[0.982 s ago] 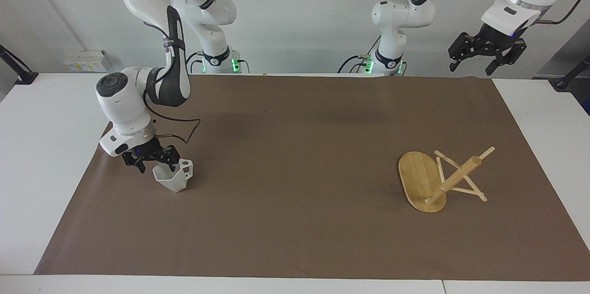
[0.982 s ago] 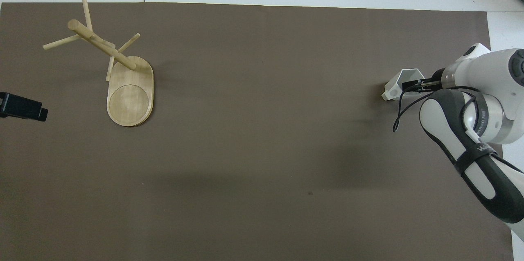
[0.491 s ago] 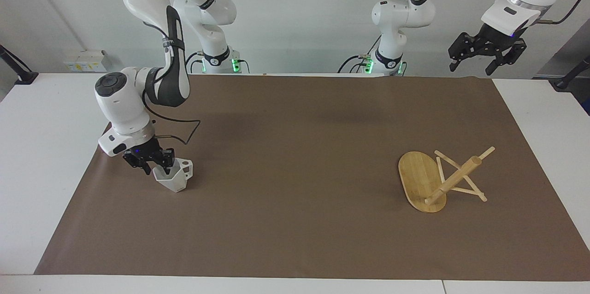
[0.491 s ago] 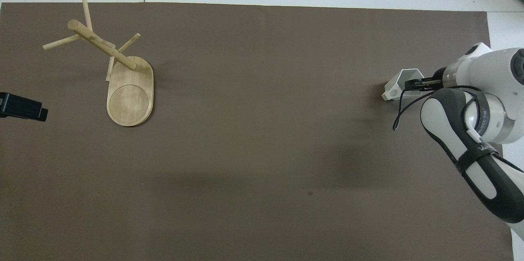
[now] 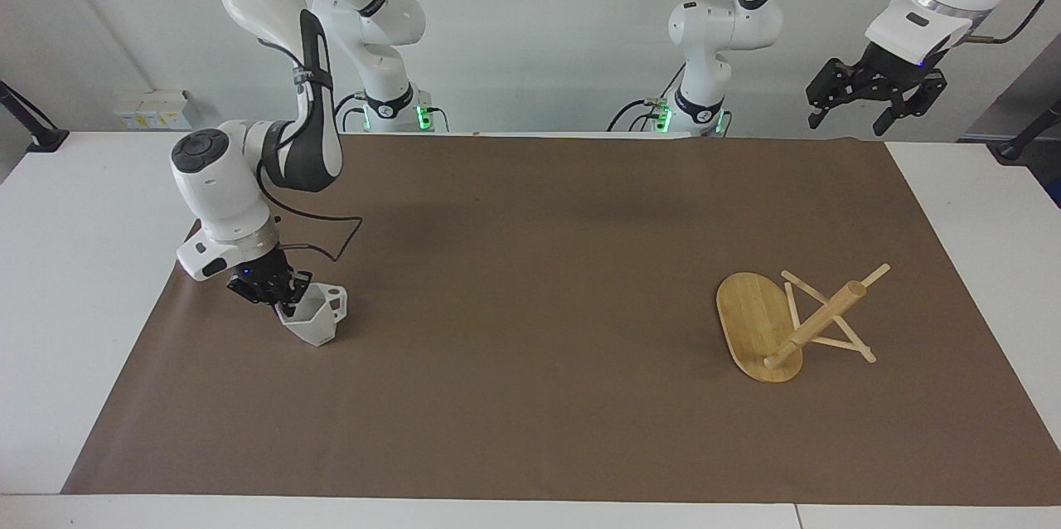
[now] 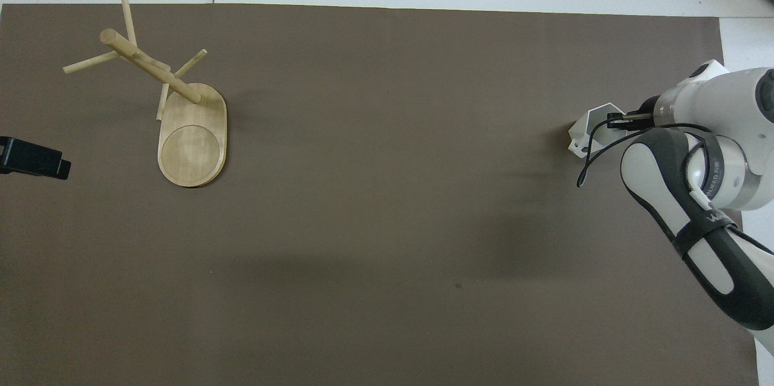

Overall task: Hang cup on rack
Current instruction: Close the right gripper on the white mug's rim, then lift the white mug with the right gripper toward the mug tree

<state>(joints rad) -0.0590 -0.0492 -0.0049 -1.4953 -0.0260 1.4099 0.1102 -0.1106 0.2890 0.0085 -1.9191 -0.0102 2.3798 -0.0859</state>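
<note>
Setting: white bench (image 5: 66,280) carrying a brown mat (image 5: 530,280); plain white wall at the robots' end.
Right pincer (image 5: 278,294): low at the right arm's end of the mat, fingertips closed down on the rim wall of the cup, the wall pinched between them.
Cup (image 5: 313,318): white, faceted; on the mat or barely clear of it, cannot tell which. Tilted, mouth tipped toward the pincer. Pierced handle juts from the side away from the pincer, toward the rack's end of the bench.
Gap: wide bare mat between cup and rack; the two are well apart, at opposite ends of the bench.
Rack (image 5: 792,322): bamboo, standing upright. Oval base flat on the mat, post rising straight up from it, pegs jutting from the post. Post's long axis runs vertically, free end pointing up.
Left pincer (image 5: 870,98): fingers spread wide, empty, waiting high over the bench edge at the left arm's end.
Judgement: the left arm is far nearer the rack; the rack already stands, ready for the cup's handle to meet a peg.
</note>
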